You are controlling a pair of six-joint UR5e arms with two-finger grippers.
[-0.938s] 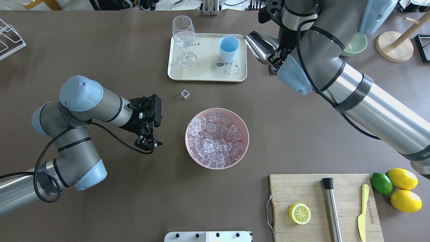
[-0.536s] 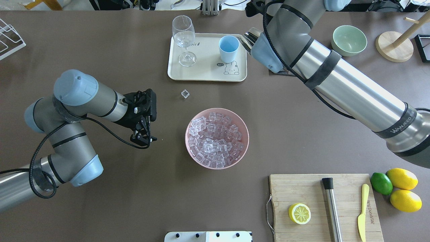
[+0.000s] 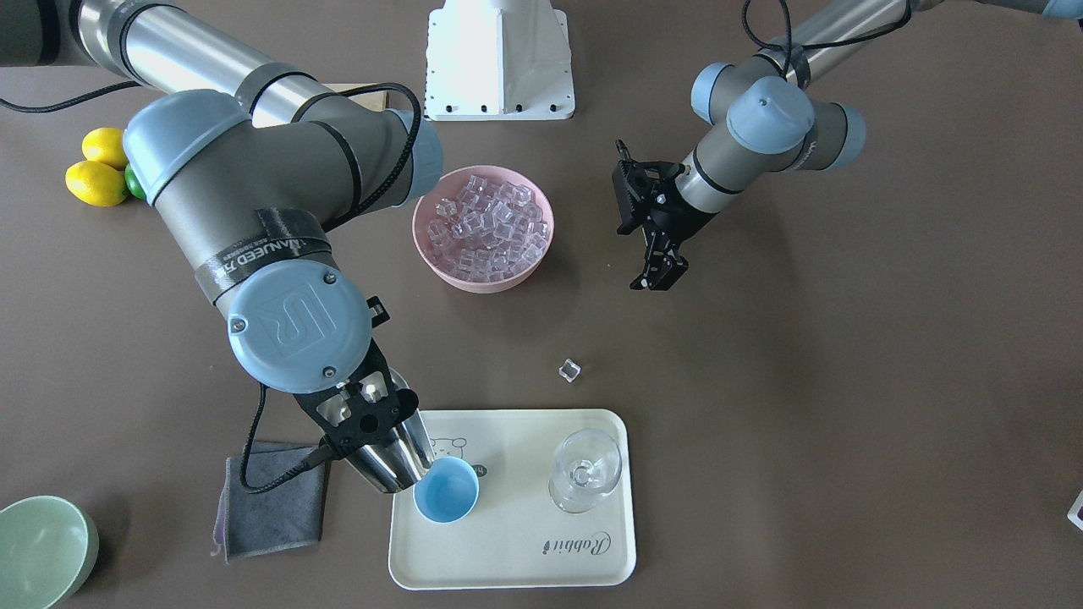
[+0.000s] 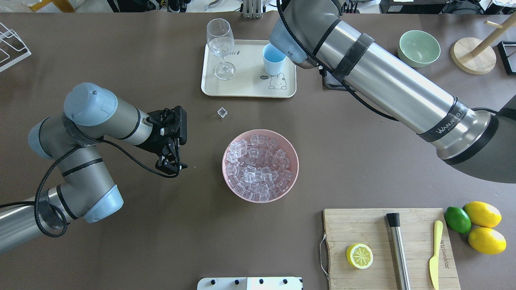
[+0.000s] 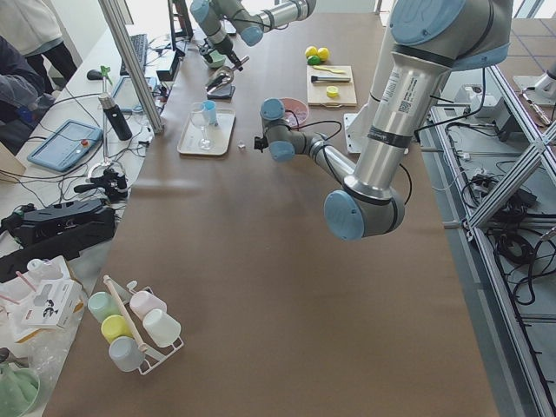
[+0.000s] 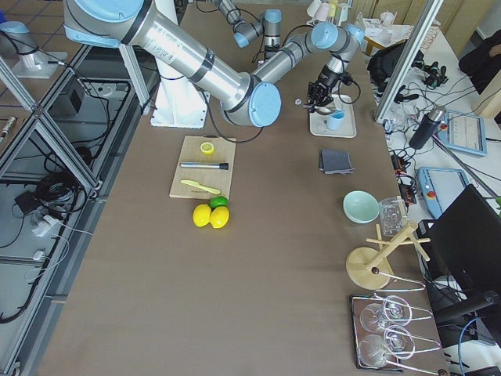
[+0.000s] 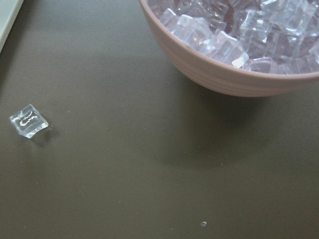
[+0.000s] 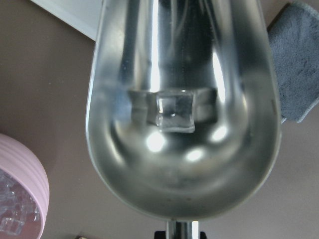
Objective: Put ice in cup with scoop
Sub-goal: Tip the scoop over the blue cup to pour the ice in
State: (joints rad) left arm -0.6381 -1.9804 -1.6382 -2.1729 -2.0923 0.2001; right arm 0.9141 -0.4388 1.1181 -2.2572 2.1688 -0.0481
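Note:
My right gripper [image 3: 362, 416] is shut on the handle of the steel scoop [image 3: 396, 461], held tilted with its mouth at the rim of the light-blue cup [image 3: 446, 493] on the cream tray [image 3: 525, 541]. In the right wrist view the scoop [image 8: 182, 169] holds one ice cube [image 8: 174, 113]. In the overhead view my right arm hides the scoop and part of the cup [image 4: 273, 61]. The pink bowl [image 4: 296, 161] is full of ice [image 4: 258, 167]. One loose ice cube [image 4: 222, 112] lies on the table. My left gripper [image 4: 172, 166] is open and empty, left of the bowl.
A stemmed glass [image 4: 220, 44] stands on the tray beside the cup. A grey cloth [image 3: 271, 499] lies right of the tray. A green bowl [image 4: 419, 48] and a wooden stand [image 4: 473, 54] are at the back right. A cutting board [image 4: 375, 229] with rod, knife and lemon half sits front right.
My right arm has swung left over the tray and brought the scoop to the cup. My left arm drew back a little to the left, then held still.

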